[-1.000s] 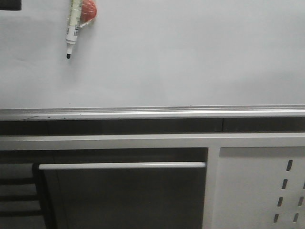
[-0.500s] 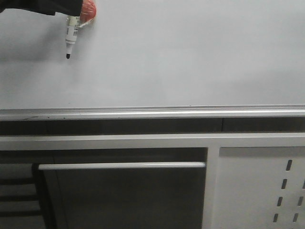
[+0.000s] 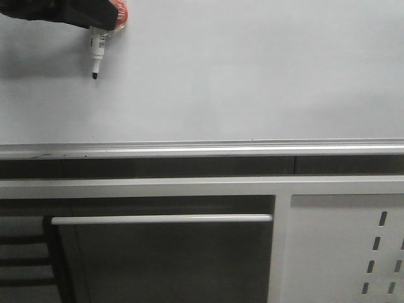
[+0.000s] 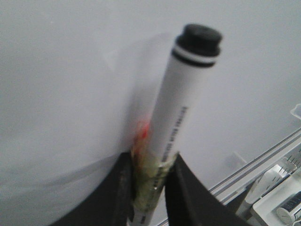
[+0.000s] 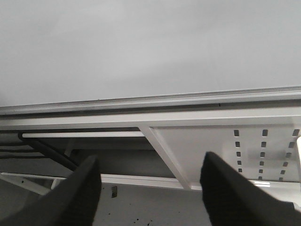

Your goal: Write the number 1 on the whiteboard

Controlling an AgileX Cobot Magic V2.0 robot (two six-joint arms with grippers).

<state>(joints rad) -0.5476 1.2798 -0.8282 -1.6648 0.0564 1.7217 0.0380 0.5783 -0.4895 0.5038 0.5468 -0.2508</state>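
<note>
The whiteboard [image 3: 240, 76] fills the upper front view, pale and glossy. A white marker pen [image 3: 96, 53] hangs at its top left, black tip down near the board. My left gripper [image 3: 95, 19] covers the pen's upper part. In the left wrist view the left gripper [image 4: 149, 188] is shut on the taped part of the marker pen [image 4: 176, 108], with the pen's black end pointing away. My right gripper [image 5: 150, 193] is open and empty, below the whiteboard [image 5: 141, 42]. The number 1 is not in view.
A red-orange lump [image 3: 120, 16] sits beside the pen. The silver edge rail [image 3: 202, 150] runs along the board's bottom. Below it are a white bar [image 3: 161, 219] and a white metal panel with slanted slots [image 3: 341, 246].
My left gripper has come in from the top left and now covers the pen's upper half. The pen's tip has shifted slightly right and down.
</note>
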